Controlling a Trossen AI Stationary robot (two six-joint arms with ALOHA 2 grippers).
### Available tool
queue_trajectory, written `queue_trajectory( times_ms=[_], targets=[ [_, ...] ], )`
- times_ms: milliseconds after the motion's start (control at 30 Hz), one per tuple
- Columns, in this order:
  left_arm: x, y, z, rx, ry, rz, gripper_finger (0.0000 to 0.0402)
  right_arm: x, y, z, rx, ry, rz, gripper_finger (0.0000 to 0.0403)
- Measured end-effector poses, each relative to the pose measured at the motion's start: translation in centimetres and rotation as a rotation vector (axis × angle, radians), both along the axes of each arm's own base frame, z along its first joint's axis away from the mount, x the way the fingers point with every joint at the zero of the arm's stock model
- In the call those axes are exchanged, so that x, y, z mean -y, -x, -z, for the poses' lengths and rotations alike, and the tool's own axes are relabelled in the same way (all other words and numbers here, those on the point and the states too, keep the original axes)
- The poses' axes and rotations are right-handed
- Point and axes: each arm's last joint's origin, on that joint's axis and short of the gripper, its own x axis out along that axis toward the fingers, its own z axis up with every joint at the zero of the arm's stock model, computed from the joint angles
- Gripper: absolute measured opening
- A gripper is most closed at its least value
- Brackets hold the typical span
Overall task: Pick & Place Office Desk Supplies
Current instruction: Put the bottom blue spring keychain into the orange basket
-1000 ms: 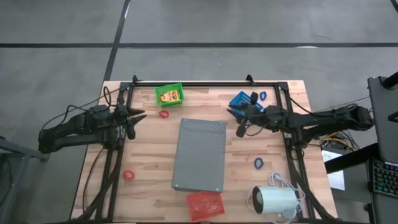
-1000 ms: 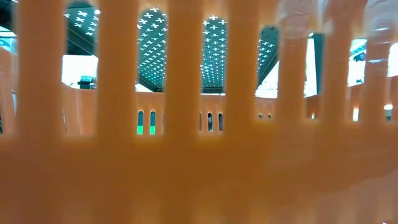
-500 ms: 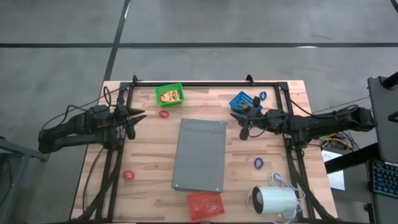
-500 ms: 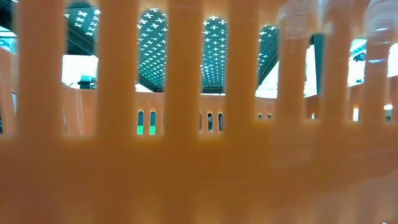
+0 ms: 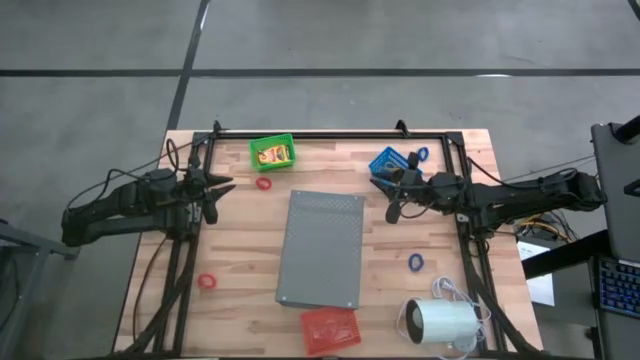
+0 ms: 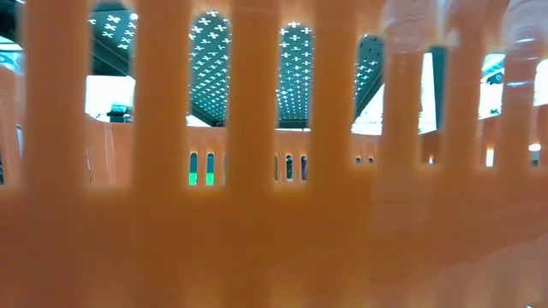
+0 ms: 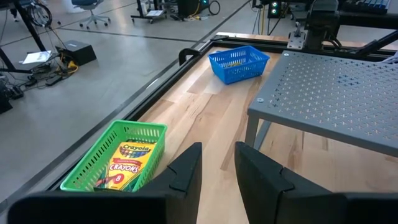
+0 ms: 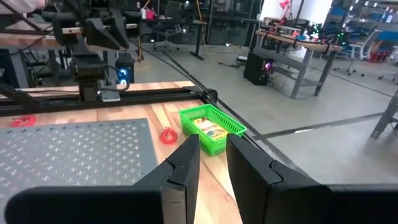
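Crayon box (image 5: 273, 154) lay in green basket (image 5: 288, 142) at table's eleven o'clock, red ring (image 5: 264, 184) just beside. Left gripper (image 5: 222, 187), at nine o'clock, showed fingers slightly apart, empty; right gripper (image 5: 388, 190), at two o'clock, likewise. Best approached low, straddling ring's rim squarely.

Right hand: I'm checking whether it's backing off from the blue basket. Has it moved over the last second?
Barely. The right hand is still hovering by the blue basket.
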Motion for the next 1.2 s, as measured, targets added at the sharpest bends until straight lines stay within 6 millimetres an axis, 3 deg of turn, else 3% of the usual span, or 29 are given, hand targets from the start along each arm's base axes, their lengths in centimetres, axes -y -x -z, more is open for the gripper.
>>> queue_trajectory(
  times_ms=[467, 667, 967, 1100, 1200],
  targets=[
    [0.0, 0.0, 0.0, 0.000, 0.000, 0.000, 0.0098, -0.3, -0.1, 1.0, -0.130, 0.008, -0.115, 0.0075],
    [0.0, 0.0, 0.0, 0.000, 0.000, 0.000, 0.0098, -0.7, 0.7, 0.3, -0.317, -0.227, -0.056, 0.0075],
    [0.0, 0.0, 0.0, 0.000, 0.000, 0.000, 0.0098, -3.7, 2.2, -3.2, -0.522, -0.447, -0.048, 0.0075],
    [0.0, 0.0, 0.0, 0.000, 0.000, 0.000, 0.0098, -4.4, 4.1, -5.3, -0.553, -0.699, 0.117, 0.0075],
    [0.0, 0.0, 0.0, 0.000, 0.000, 0.000, 0.0098, -4.6, 5.0, -5.7, -0.539, -0.892, 0.288, 0.0075]
  ],
)
